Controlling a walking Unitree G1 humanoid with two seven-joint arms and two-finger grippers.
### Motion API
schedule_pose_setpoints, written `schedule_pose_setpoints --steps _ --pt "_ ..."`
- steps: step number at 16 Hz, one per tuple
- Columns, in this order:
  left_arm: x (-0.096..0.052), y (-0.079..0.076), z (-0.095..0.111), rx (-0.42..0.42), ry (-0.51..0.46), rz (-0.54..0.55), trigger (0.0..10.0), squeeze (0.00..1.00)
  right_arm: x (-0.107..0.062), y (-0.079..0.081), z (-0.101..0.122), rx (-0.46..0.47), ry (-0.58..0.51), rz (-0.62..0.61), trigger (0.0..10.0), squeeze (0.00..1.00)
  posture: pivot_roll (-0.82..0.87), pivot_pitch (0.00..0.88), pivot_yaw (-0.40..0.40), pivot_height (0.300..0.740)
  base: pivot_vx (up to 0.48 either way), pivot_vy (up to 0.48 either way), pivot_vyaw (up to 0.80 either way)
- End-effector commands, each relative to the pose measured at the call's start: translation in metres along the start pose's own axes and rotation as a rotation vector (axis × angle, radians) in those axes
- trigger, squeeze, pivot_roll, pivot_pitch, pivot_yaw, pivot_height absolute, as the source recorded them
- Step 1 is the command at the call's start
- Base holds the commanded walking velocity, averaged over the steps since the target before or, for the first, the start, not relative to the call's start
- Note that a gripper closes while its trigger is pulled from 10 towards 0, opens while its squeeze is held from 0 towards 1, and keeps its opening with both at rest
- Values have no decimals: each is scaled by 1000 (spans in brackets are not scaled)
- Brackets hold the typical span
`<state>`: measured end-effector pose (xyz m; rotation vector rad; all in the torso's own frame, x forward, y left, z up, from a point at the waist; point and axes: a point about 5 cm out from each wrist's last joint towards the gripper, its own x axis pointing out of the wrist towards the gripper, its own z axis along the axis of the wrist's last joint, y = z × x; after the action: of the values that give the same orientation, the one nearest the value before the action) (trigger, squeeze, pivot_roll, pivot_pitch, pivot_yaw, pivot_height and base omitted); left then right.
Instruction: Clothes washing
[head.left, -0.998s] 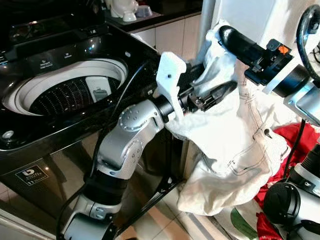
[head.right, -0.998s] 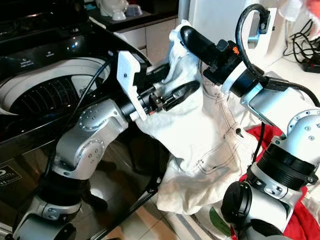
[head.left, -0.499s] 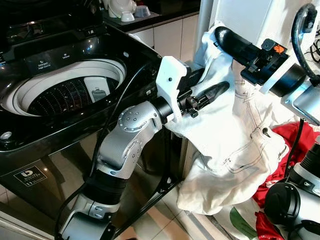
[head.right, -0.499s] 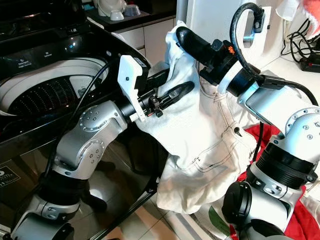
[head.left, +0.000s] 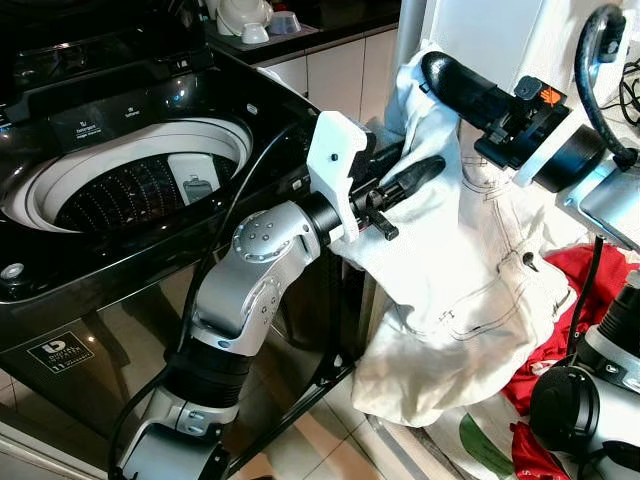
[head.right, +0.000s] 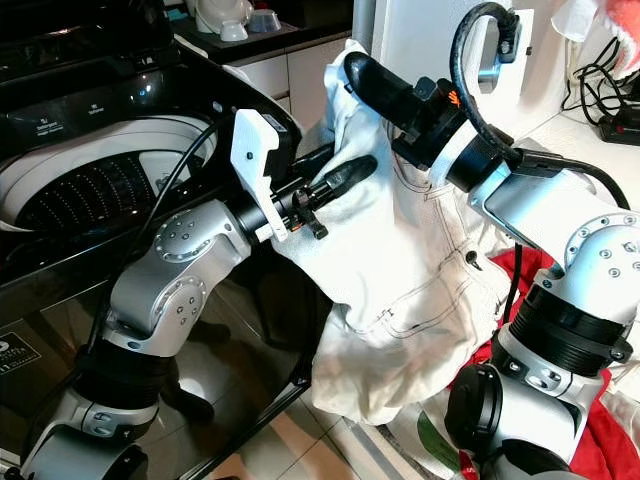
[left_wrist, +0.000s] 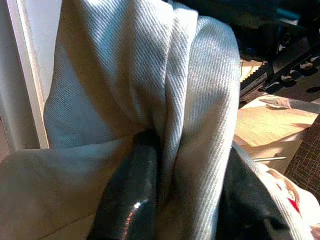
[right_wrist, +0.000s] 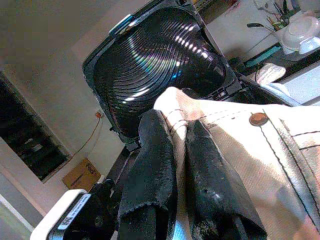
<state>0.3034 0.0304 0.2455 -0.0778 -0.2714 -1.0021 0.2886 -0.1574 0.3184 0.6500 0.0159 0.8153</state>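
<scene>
while the top-load washing machine (head.left: 130, 190) sits lid-up on the robot's left with its drum (head.left: 135, 195) bare of laundry, the white trousers (head.left: 470, 270) hang in the air just right of it, held up by both arms. most of the cloth drapes down over a red garment (head.left: 590, 280) and a laundry heap by the floor. compared with a second ago the garment has shifted a little up and toward the machine, and both arms have crept that way too. camera is barely moved, so it's a real carry. judgement: transfer to the drum is under way, but the bulk of the fabric is not yet over the opening. right gripper (head.right: 352, 72) is high, well to the right of the washer, fingers (right_wrist: 150, 150) pinched closed on the waistband near a copper button (right_wrist: 258, 119). left gripper (head.left: 420, 170) is lower, beside the washer's corner, fingers (left_wrist: 132, 190) clamped tight around a thick fold. next needs more lift and leftward travel, so the trailing legs clear the rim; risk is the hem snagging on the washer's edge. small white bowls sit on the counter (head.left: 300, 35) behind.
</scene>
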Motion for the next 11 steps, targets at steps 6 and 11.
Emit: schedule_pose_setpoints --steps 6,11 --pt "-1 8 -1 -2 21 25 0 0 -1 12 2 -42 -16 52 0 0 -76 0 30 740 0 0 0" --pt "-10 46 17 116 -16 201 0 0 -4 15 -1 -97 9 63 10000 1000 -73 0 34 740 0 0 0"
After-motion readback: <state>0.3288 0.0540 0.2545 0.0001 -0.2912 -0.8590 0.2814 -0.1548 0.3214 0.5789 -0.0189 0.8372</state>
